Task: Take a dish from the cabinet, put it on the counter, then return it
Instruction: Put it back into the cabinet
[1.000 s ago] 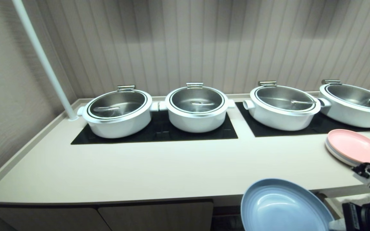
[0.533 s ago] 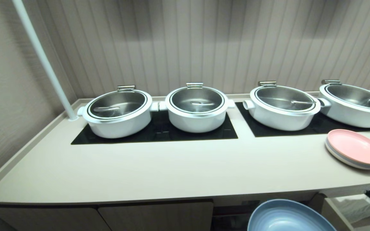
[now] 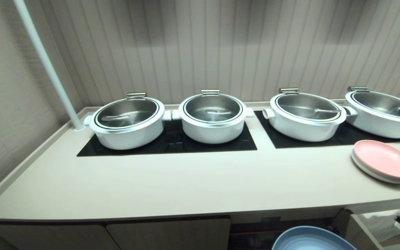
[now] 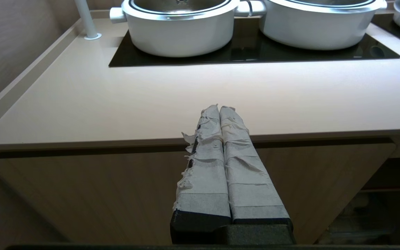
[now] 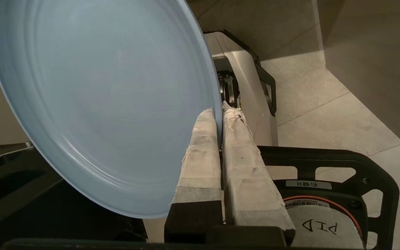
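The light-blue dish point(image 3: 312, 240) shows only as its upper rim at the bottom of the head view, below the front edge of the cream counter point(image 3: 186, 187). In the right wrist view the dish point(image 5: 99, 104) stands tilted on edge, and my right gripper point(image 5: 219, 109) is shut on its rim, one taped finger on each face. The beige cabinet doors point(image 3: 165, 236) lie under the counter to the left of the dish, beside a dark opening. My left gripper point(image 4: 219, 108) is shut and empty, parked before the cabinet front point(image 4: 99, 187).
Several white pots point(image 3: 213, 118) with steel lids sit on black cooktop panels point(image 3: 172, 144) at the back. A plate stack topped with pink point(image 3: 383, 161) lies at the counter's right end. A white pole point(image 3: 47, 66) rises at the left. My own base point(image 5: 324, 208) is below the right gripper.
The dish has sunk from level with the counter's front edge to almost out of the head view. The right arm has dropped with it at the right edge.
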### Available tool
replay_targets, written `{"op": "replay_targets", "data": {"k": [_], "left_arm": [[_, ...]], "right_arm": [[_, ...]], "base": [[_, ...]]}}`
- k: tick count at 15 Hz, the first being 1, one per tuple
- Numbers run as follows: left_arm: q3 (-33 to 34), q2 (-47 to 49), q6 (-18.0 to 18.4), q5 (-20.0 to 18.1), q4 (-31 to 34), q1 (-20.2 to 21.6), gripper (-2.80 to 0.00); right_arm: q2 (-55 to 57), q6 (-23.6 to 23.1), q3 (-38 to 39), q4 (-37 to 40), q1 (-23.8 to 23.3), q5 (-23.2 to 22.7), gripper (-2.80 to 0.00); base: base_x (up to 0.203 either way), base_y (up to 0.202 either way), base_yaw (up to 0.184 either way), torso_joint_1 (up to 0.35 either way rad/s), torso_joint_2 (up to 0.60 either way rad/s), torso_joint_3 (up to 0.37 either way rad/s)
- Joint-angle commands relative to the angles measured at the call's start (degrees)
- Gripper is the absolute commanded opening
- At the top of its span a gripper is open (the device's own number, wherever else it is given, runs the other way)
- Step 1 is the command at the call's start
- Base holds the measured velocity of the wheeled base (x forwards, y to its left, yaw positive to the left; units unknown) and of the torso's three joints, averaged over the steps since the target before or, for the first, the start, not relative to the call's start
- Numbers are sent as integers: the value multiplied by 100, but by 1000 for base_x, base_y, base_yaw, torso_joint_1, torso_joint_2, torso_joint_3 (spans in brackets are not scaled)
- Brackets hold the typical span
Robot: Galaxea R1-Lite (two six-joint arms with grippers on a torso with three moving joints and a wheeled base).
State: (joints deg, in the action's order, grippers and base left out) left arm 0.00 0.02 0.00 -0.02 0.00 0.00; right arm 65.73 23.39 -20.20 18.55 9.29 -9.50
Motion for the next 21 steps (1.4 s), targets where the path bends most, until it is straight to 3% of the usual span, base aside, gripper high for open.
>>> {"op": "replay_targets", "data": {"k": [1,21], "left_arm": [[0,-2,0,2,0,0,-280],[0,-2,0,11,0,0,-280]], "right_arm": [[89,16,25,9,3,-8,-280],[142,33,-18,-352,29,-70,-280]], "base": [[0,0,0,0,0,0],[0,0,0,0,0,0]]}}
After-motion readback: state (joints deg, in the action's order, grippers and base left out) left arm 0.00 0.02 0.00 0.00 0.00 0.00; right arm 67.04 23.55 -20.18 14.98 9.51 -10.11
